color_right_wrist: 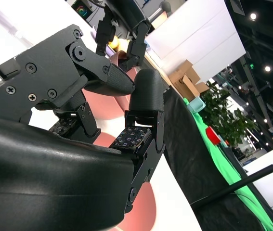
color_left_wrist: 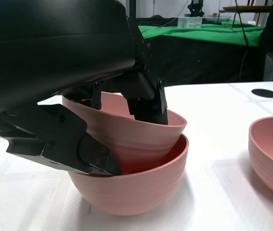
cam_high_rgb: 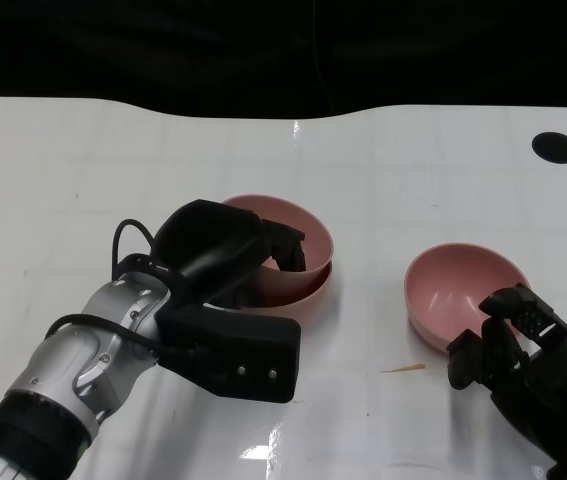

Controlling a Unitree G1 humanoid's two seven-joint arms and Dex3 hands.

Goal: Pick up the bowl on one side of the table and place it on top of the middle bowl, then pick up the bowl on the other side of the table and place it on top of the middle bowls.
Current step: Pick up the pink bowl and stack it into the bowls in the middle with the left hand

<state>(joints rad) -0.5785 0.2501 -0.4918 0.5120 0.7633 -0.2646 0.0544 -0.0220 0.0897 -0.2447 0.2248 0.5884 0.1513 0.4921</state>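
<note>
pink top bowl (cam_high_rgb: pixel 293 225), gripped by the left hand (cam_high_rgb: pixel 228 250), sits tilted in the middle bowl (cam_high_rgb: pixel 308 290); right hand (cam_high_rgb: pixel 523 345) nearly closed.

Silver forearm (cam_high_rgb: pixel 63 375) with black cable, black screw-studded left robot hand (cam_high_rgb: pixel 225 300).

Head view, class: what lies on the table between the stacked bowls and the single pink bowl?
Mostly bare white table separates the stacked bowls from the single pink bowl. One thin orange sliver lies just nearer the robot, below that gap.
</note>
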